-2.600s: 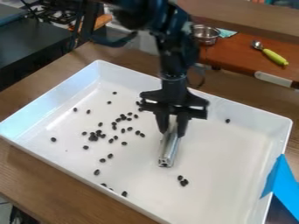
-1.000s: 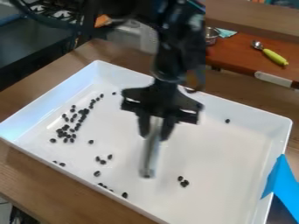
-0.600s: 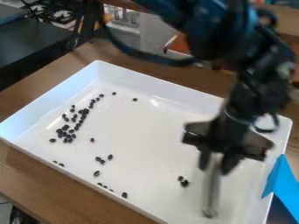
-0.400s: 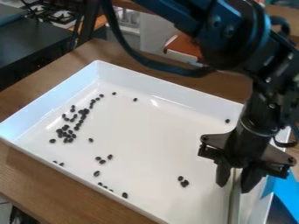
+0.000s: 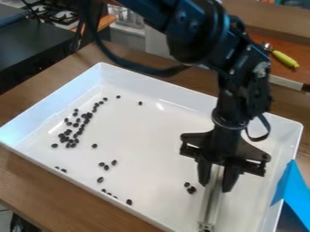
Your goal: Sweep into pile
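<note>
The gripper point(image 5: 215, 185) is shut on a silver, bar-like tool point(image 5: 209, 206), which hangs down into the right part of the white tray point(image 5: 200, 97). Most of the dark beans point(image 5: 68, 136) lie in a loose slanting band along the tray's left side. Just left of the tool is a small bean group point(image 5: 191, 188). More beans point(image 5: 104, 165) are scattered toward the near wall, and a lone bean point(image 5: 140, 103) is near the far wall.
The tray's raised walls surround the tool. Blue tape point(image 5: 293, 190) is at the right wall. Behind, on a red-brown surface, lies a green-handled scoop point(image 5: 284, 59). A dark stove point(image 5: 36, 45) stands at the upper left.
The central beans have shifted left into a band. The gripper and tool went from the tray's middle to its right side, then came back slightly left.
</note>
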Action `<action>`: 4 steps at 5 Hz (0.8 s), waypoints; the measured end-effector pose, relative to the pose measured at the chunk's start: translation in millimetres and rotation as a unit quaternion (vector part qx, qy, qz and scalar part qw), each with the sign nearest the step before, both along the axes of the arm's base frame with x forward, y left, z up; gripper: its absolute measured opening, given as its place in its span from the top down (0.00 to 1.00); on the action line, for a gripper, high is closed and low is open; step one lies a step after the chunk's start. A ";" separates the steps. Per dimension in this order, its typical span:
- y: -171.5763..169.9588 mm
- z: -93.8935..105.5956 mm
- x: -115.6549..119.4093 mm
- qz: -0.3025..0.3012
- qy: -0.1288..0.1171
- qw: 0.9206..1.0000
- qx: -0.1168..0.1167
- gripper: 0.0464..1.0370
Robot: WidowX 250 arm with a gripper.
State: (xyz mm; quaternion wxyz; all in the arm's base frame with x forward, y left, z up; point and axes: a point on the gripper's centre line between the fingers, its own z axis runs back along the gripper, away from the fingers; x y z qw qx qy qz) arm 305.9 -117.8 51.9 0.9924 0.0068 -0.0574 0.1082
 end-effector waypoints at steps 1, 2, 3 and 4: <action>19.6 -3.3 -0.1 -0.003 -0.018 1.000 0.015 0.69; 57.7 -4.3 -1.1 0.003 -0.043 0.998 0.041 0.69; 106.3 -4.0 -10.4 -0.014 -0.049 0.995 0.081 0.69; 146.9 -1.8 -18.2 -0.025 -0.023 0.991 0.129 0.69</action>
